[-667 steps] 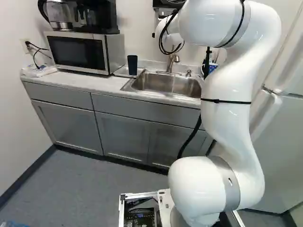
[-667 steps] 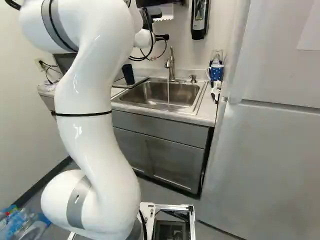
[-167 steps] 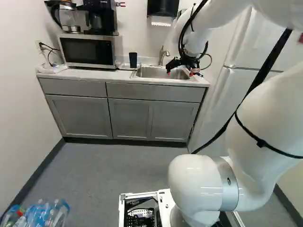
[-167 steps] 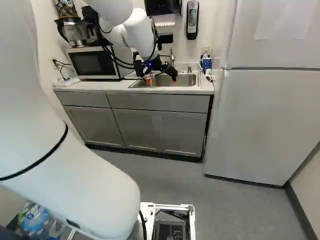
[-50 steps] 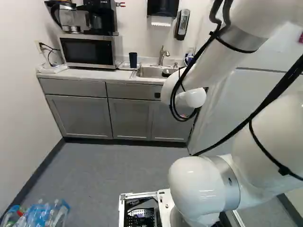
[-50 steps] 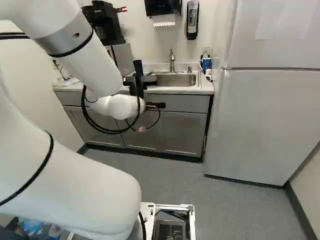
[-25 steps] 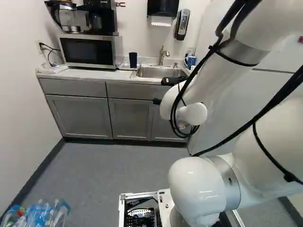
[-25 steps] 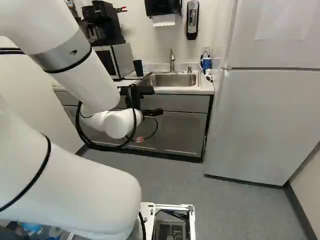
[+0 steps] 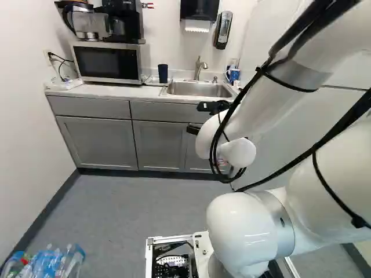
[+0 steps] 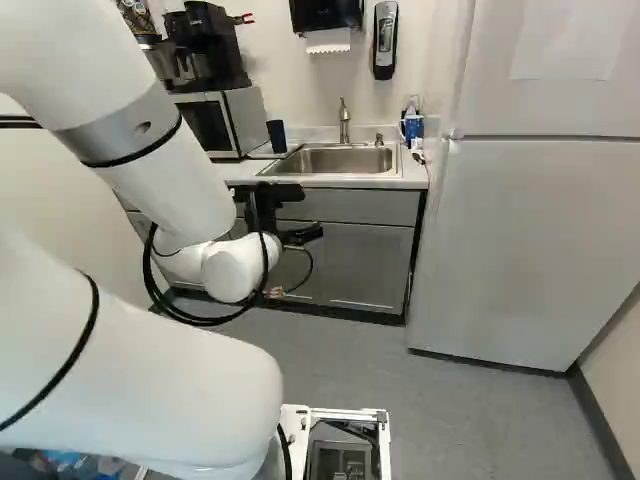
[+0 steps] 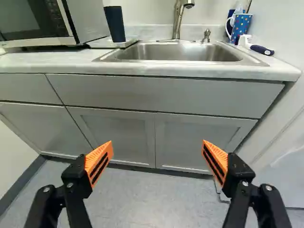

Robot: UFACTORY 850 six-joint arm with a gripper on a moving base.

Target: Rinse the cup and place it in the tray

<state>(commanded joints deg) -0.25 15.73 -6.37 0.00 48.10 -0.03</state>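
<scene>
In the right base view part of my gripper shows before the cabinets, below counter height. The wrist view has the gripper open, its orange-padded fingers wide apart with nothing between them. A dark blue cup stands upright on the light tray, left of the sink and well ahead of the fingers. The same cup and tray show in the left base view. No water is seen running from the faucet.
A microwave flanks the tray, with a coffee maker on top. A dotted blue mug and a brush lie right of the sink. The fridge rises at the right; bottles are on the floor at the left.
Since the oldest frames the base has moved back, and the stream at the faucet is gone. My arm has drawn back from the sink and lowered slightly; the cup remains on the tray.
</scene>
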